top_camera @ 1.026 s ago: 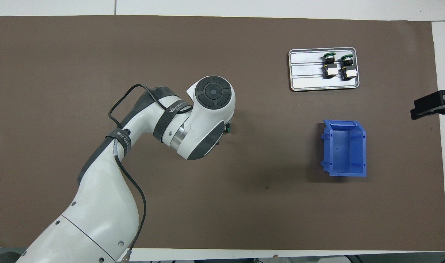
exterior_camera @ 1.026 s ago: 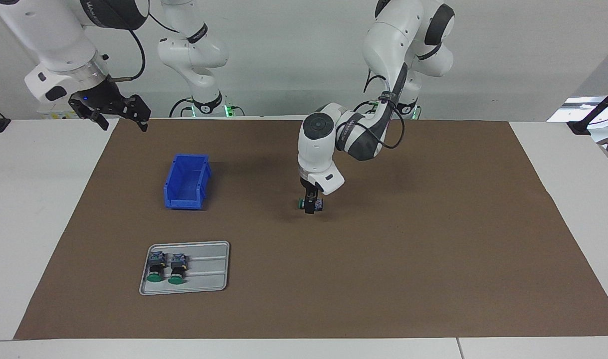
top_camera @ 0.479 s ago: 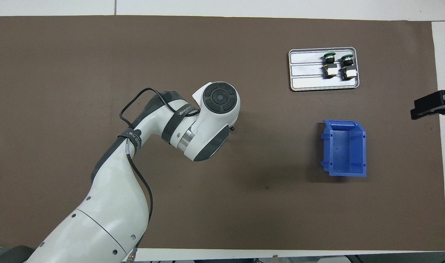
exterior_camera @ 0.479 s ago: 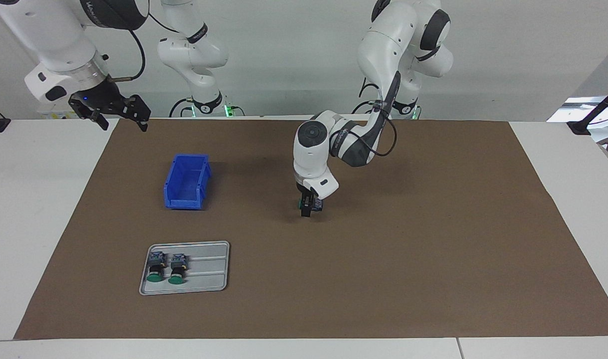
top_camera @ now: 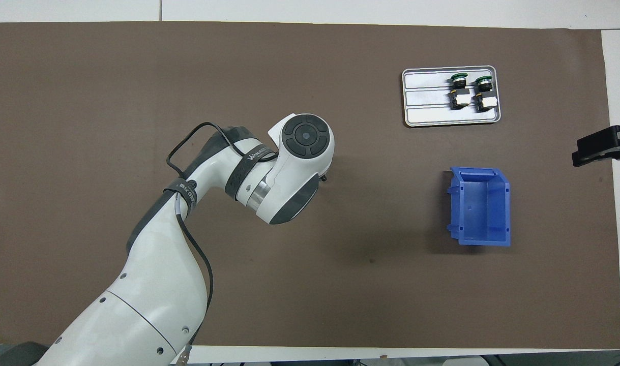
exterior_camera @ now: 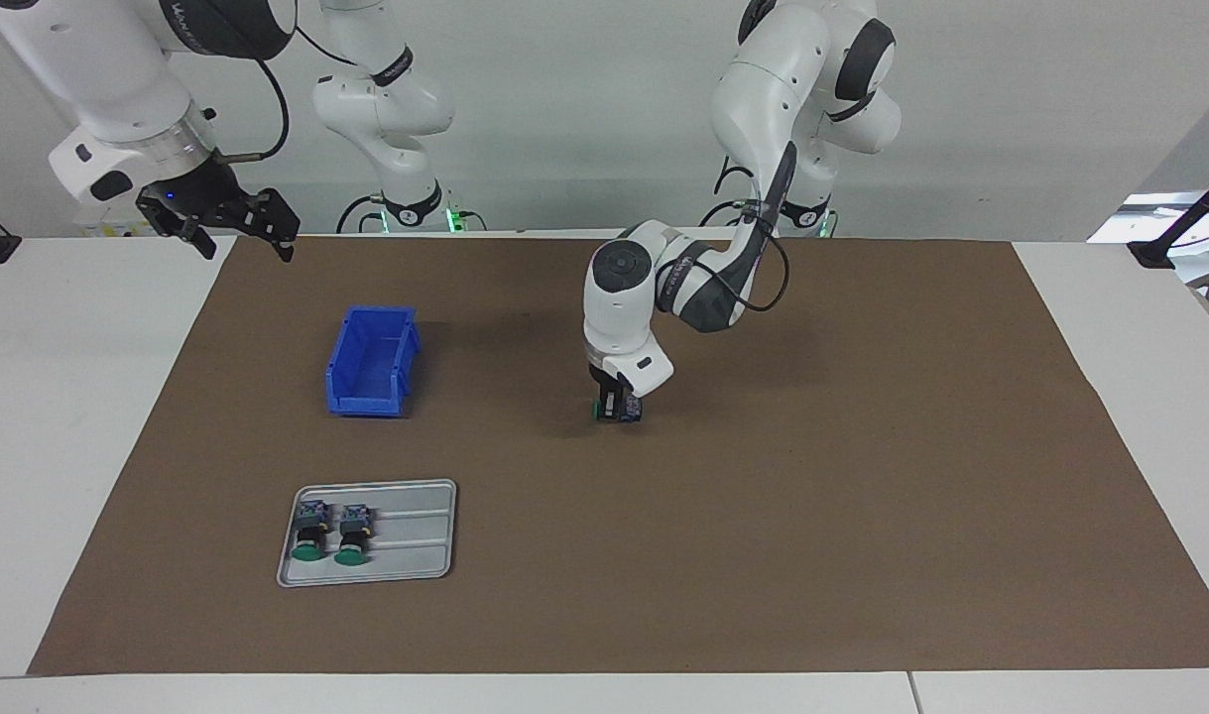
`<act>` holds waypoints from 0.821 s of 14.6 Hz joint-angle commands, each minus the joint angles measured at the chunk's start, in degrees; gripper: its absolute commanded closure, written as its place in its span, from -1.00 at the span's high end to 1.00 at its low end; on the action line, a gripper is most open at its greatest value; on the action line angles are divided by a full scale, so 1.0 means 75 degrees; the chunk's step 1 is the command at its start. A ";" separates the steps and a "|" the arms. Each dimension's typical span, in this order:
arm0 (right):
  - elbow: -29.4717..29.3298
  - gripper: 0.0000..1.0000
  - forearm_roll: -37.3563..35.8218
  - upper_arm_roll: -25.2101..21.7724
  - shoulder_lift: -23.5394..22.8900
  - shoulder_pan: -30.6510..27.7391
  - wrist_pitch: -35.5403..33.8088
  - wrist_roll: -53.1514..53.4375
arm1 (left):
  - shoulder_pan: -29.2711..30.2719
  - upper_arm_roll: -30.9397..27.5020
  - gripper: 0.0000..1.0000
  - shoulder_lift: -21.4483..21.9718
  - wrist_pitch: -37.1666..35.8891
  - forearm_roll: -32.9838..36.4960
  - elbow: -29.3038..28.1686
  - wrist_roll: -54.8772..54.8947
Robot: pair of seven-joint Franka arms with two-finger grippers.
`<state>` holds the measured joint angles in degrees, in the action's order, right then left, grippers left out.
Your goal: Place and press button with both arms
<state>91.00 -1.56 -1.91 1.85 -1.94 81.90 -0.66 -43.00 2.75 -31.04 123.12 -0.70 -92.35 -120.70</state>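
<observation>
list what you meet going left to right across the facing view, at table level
metal tray with two buttons → blue bin → left hand down on the third button mid-mat; the tray and bin overlap sideways

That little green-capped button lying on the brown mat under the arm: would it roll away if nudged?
Probably not far. The button lies on its side, and its blocky blue-grey body should stop the round cap rolling. It looks stiff and likely light, so a nudge would more likely slide it. The left gripper is down around it.
</observation>
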 commanded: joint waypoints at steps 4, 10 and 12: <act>0.0125 0.99 -0.0015 0.0068 0.0140 -0.0093 -0.0045 -0.0170 | -0.0091 -0.0085 -0.23 -0.0034 0.0353 0.0128 -0.0120 -0.0137; 0.0125 0.99 -0.0015 0.0068 0.0128 -0.0093 -0.0045 -0.0170 | -0.0067 -0.0096 -0.74 0.0001 0.0283 0.0128 -0.0098 -0.0125; 0.0125 0.99 -0.0015 0.0068 0.0140 -0.0093 -0.0045 -0.0170 | -0.0044 -0.0096 -0.85 0.0095 0.0190 0.0128 -0.0109 -0.0102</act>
<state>91.00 -1.56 -1.91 1.85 -1.94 81.90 -0.66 -43.01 2.67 -31.13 124.36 -0.69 -92.67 -120.70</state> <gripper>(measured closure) 0.004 0.674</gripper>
